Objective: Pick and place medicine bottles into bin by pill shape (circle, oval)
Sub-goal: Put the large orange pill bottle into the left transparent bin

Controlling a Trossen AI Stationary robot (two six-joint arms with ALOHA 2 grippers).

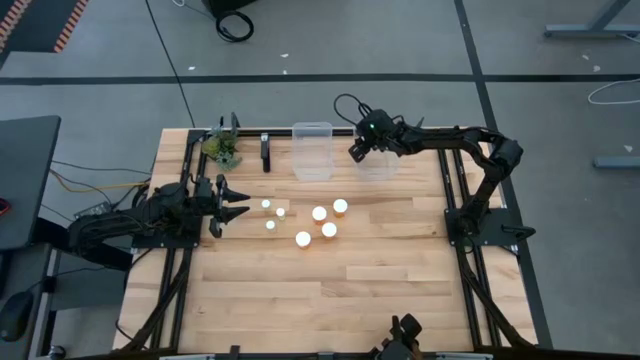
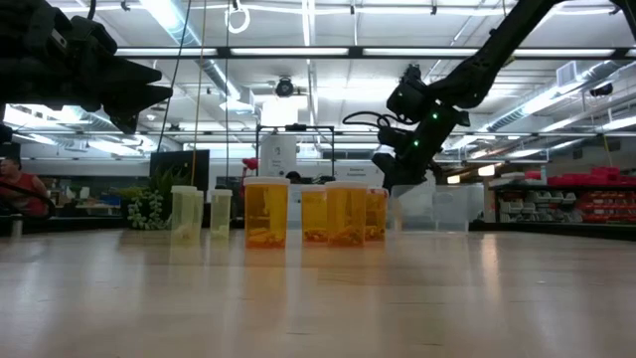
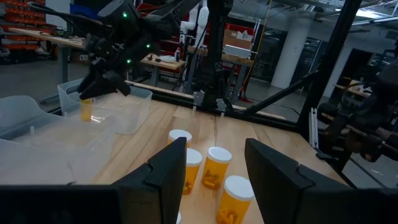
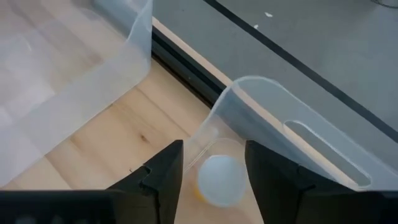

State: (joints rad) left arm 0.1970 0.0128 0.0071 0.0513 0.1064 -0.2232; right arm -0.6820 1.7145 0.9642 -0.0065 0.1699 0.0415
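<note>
On the wooden table point(image 1: 400, 290), two clear plastic bins sit at the 12 o'clock edge. The left bin point(image 1: 312, 132) looks empty, and the right bin point(image 1: 386, 174) holds what looks like the only sorted bottle, so the task seems barely begun. The right gripper point(image 1: 357, 152) hangs over the right bin's 9 o'clock wall, fingers spread. The binned medicine bottle point(image 4: 221, 180) shows in the gap below them, in a corner of the bin. It appears released rather than pinched, though that is a judgement. The left gripper point(image 1: 243, 206) hovers at 9 o'clock of the remaining cluster, fingers apart and empty. Seven medicine bottles point(image 1: 319, 213) are left near the table's centre. The three slimmer ones lie towards 9 o'clock and the four wider ones towards 3 o'clock. All of them stand upright, long axis vertical and white caps up. The binned bottle also turns its cap upward, towards the wrist camera. Pill shape cannot be read from here.
</note>
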